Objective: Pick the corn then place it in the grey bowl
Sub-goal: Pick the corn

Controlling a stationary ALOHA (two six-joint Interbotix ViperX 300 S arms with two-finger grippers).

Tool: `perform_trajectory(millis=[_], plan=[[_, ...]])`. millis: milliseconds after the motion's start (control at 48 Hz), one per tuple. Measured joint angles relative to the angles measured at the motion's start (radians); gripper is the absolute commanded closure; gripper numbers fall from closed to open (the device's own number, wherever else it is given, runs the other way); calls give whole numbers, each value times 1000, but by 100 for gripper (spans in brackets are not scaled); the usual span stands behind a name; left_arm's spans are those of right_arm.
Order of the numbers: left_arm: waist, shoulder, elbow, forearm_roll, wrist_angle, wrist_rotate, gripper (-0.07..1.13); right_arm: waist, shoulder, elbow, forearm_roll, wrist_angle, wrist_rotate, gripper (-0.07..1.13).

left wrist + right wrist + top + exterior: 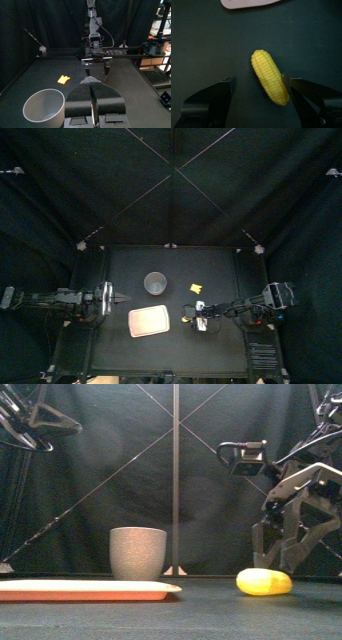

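The yellow corn (197,287) lies on the black table right of the middle, and in the front view the corn (263,582) rests low at the right. My right gripper (260,79) hangs just above the corn (270,77), open, with one jaw on each side and neither touching it. The tall grey speckled cup (155,281) stands upright left of the corn, also shown as the cup (138,552) and the cup (45,105). My left gripper (93,80) rests shut and empty at the table's left side, near the cup.
A flat pink tray (148,320) lies near the front, left of the right gripper (201,312); the tray (80,590) sits before the cup. The left arm (80,298) stays by the left edge.
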Motion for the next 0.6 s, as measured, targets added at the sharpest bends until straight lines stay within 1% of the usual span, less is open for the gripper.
perform_trajectory(millis=[250,333,438,604], plan=[[0,0,8,0,3,-2,109,-21,44,-15,-6,-2,-2,4],[0,0,9,0,3,-2,109,-21,48,-15,-6,0,-2,7],[0,0,9,0,5,0,109,-23,54,-17,-6,0,-2,16],[0,0,9,-2,5,-2,109,-23,60,-34,-6,0,-2,38]])
